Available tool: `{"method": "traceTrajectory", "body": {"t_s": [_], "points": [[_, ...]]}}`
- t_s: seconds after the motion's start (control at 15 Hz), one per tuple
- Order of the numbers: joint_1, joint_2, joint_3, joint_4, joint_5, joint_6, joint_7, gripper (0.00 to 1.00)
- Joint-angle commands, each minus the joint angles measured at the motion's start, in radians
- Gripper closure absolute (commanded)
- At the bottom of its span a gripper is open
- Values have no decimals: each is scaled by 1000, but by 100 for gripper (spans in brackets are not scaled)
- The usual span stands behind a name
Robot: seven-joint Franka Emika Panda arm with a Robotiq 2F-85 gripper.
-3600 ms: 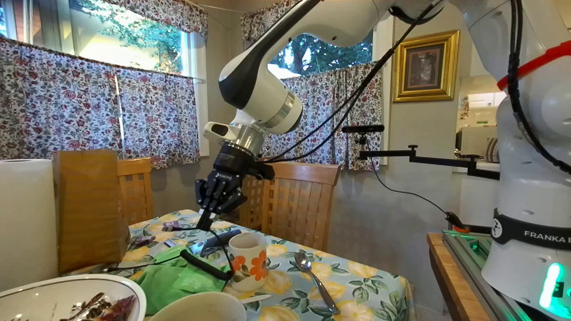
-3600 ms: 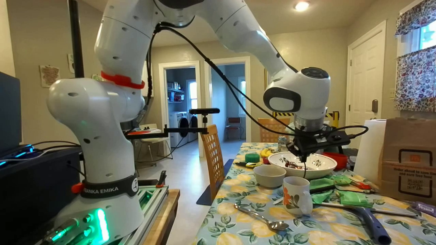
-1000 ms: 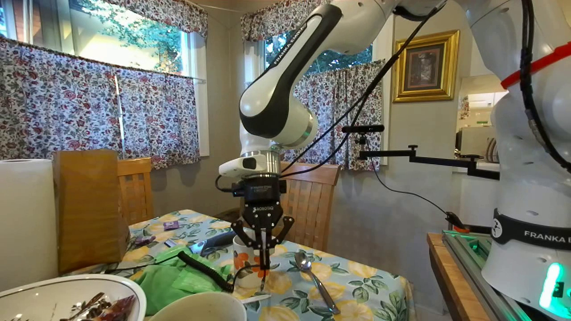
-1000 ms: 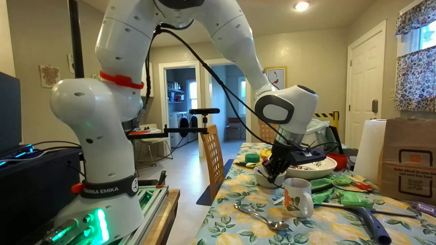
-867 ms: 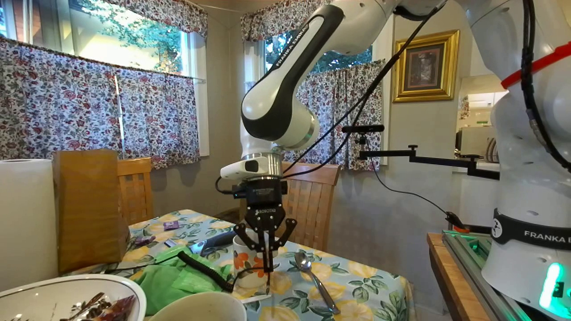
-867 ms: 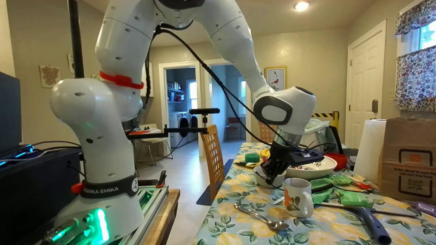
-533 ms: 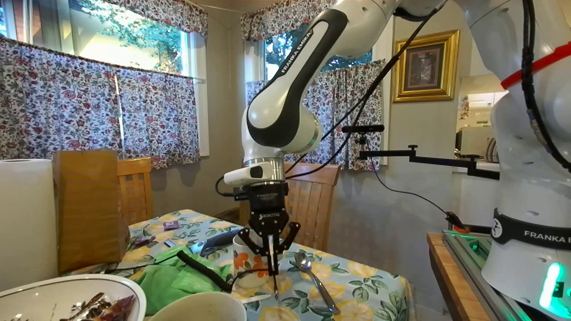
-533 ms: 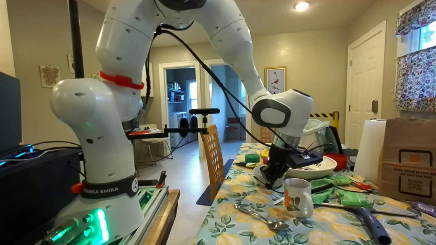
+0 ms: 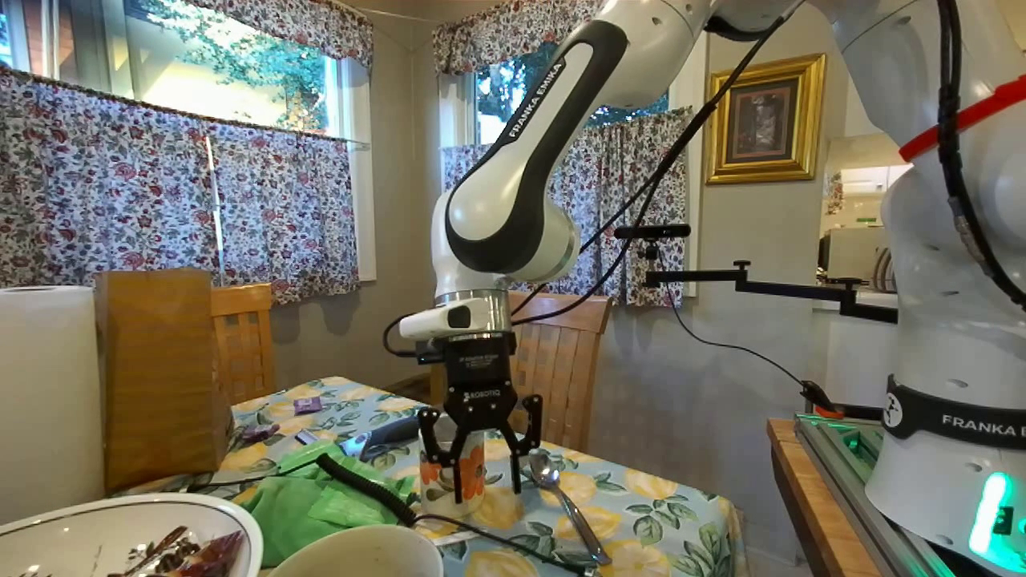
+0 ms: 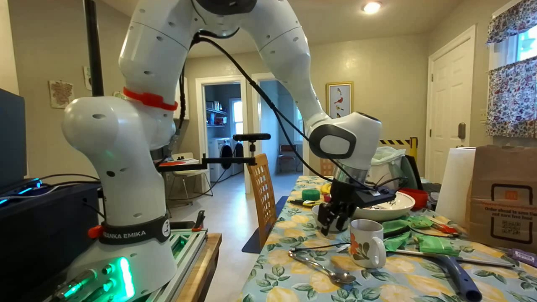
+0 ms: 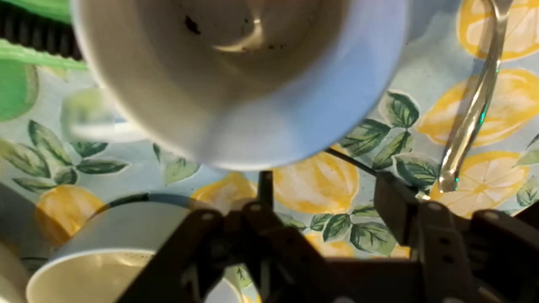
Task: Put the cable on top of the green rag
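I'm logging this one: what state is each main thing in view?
Gripper: open, holding nothing
Green rag: crumpled, partly covered
Cable: coil mostly on rag, one thin end on tablecloth
Mug: upright
Spoon: lying down
Small bowl: upright
Large bowl: upright, wrapper-like items inside
Paper bag: standing
Door: looks closed
Ceiling light: on

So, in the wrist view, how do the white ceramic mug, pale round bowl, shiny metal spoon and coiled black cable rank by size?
Largest: white ceramic mug, probably helped by nearness.
Next: pale round bowl, partly behind the black gripper.
Smallest: shiny metal spoon and coiled black cable, order unsure; both run out of frame.
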Motion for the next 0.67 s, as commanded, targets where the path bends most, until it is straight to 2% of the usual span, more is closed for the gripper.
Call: {"method": "traceTrajectory", "body": {"t_s": [0.0, 0.4, 0.6], "points": [[-8, -28, 25, 3, 31, -8, 20, 3], [2, -97, -5, 81, -13, -97, 101, 0], [11, -117, -46, 183, -81, -277, 171, 0]]}}
